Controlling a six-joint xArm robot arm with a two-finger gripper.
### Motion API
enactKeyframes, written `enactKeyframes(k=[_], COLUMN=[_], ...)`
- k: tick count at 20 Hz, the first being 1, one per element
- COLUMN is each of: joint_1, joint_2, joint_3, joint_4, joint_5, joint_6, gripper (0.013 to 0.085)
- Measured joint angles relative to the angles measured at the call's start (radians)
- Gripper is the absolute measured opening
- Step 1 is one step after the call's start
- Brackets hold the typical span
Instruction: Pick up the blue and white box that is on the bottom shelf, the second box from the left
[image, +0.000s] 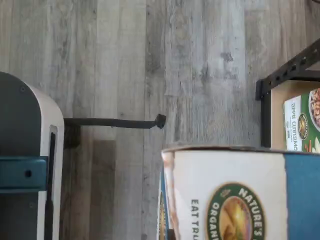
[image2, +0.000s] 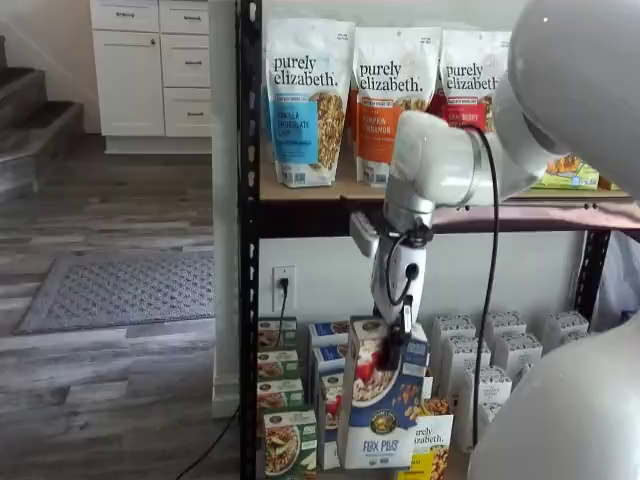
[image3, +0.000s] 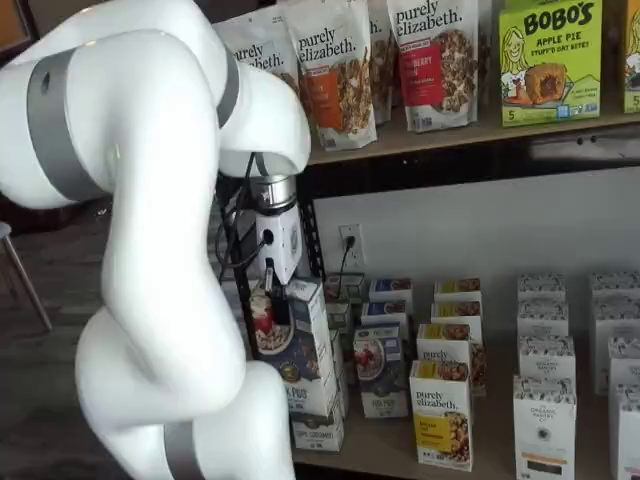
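The blue and white box, with its bowl of flakes and red berries and "Flax Plus" lettering, shows in both shelf views (image2: 380, 405) (image3: 297, 352). It hangs tilted in front of the cartons on the bottom shelf (image3: 392, 440), lifted off the board. My gripper (image2: 397, 342) is shut on the box's top edge, and it also shows in a shelf view (image3: 268, 288). In the wrist view the box's white and blue face with the round green logo (image: 235, 200) fills the near part of the picture.
Green-fronted cartons (image2: 283, 440) stand beside the black rack post (image2: 247, 250). A yellow "purely elizabeth" carton (image3: 441, 415) and white cartons (image3: 545, 420) fill the rows to the right. Granola bags (image2: 305, 100) stand on the upper board. Grey plank floor (image: 150, 60) lies below.
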Motion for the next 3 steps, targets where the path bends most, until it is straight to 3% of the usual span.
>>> enactKeyframes(k=[3], joint_1=[-0.005], joint_2=[-0.019], joint_3=[-0.019], joint_4=[0.0], joint_5=[0.038], joint_6=[-0.001], gripper=[0.045])
